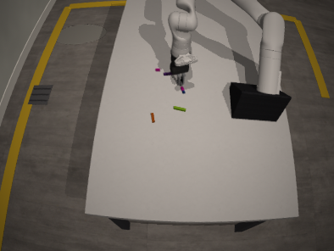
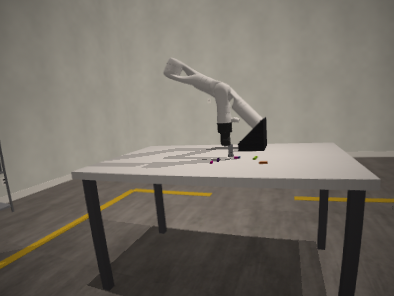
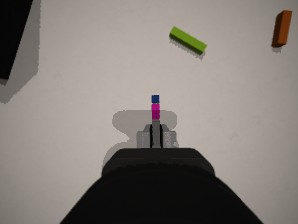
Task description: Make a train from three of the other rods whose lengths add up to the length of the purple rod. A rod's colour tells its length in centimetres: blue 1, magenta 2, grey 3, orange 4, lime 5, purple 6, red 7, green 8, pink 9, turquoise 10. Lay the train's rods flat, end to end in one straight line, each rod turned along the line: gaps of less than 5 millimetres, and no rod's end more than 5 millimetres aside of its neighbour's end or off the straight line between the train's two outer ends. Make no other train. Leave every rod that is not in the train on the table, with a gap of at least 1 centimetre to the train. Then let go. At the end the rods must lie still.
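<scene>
My gripper [image 3: 156, 132] is down at the table, shut on a grey rod [image 3: 156, 131] that shows as a narrow strip between the fingers. Just ahead of the fingertips a magenta rod [image 3: 156, 111] and a blue rod [image 3: 155, 99] lie end to end in one line with it. In the top view the gripper [image 1: 180, 80] stands over this line [image 1: 182, 89]. The purple rod [image 1: 167, 73] lies just to its left, partly hidden by the gripper. A second magenta rod [image 1: 158, 69] lies further left.
A lime rod [image 3: 188, 39] [image 1: 179, 108] and an orange rod [image 3: 282, 28] [image 1: 153, 117] lie apart from the line, nearer the table's middle. The arm's black base block [image 1: 258, 102] stands at the right.
</scene>
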